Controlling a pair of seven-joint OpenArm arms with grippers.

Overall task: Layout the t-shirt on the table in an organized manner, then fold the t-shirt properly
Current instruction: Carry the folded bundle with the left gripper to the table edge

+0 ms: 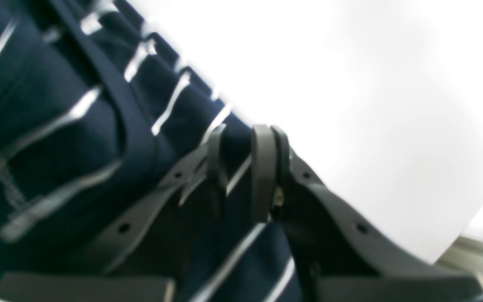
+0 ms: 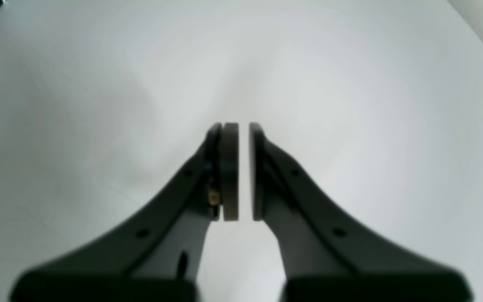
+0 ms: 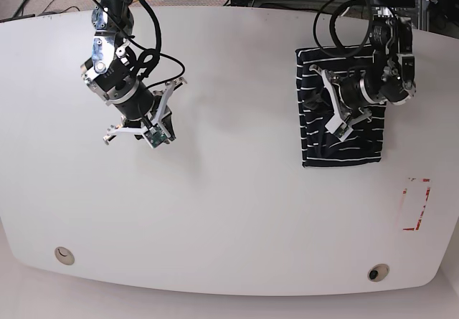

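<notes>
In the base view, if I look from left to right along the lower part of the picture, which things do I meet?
Round hole at the table's lower left → round hole at the table's lower right → red rectangular outline mark.

Two black metal arms with silver-white plates, black looping cables (image 3: 158, 36); slim dark fingers (image 1: 263, 176) at jaws, round screw heads (image 1: 360, 228) behind and below them.
</notes>
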